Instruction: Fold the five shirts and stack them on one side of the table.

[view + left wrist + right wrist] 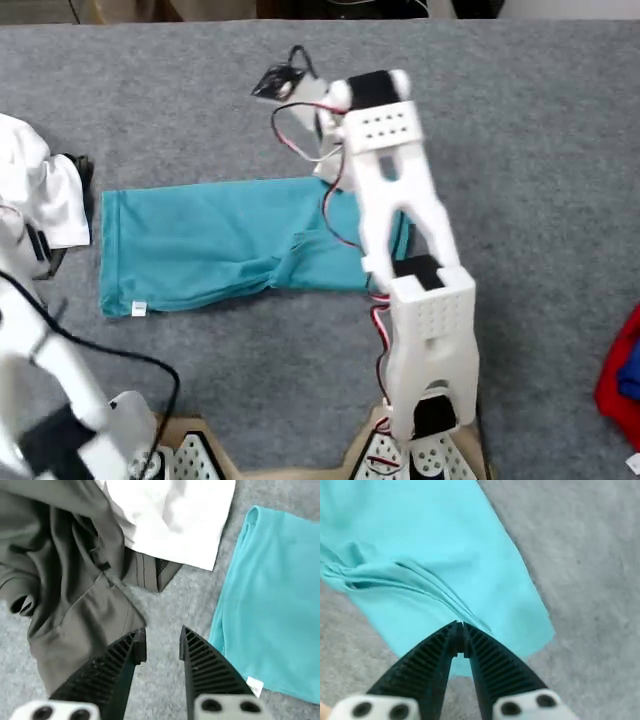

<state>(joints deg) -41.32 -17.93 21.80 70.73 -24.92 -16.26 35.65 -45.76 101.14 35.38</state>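
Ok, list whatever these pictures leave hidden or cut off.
- High view: the teal shirt's right end lies under the right arm.
- High view: the white shirt and the red and blue cloth are cut off by the frame edges.
- Left wrist view: the dark grey shirt runs under the white shirt and off the edge.
- Right wrist view: whether the shut right gripper pinches teal fabric cannot be told.

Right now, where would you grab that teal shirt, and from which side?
Probably the teal shirt at a corner of its short end, by the small white tag, coming in low from the bare table beside it. The cloth lies flat, so an edge is easiest to pinch, and the open left tool hovers close by.
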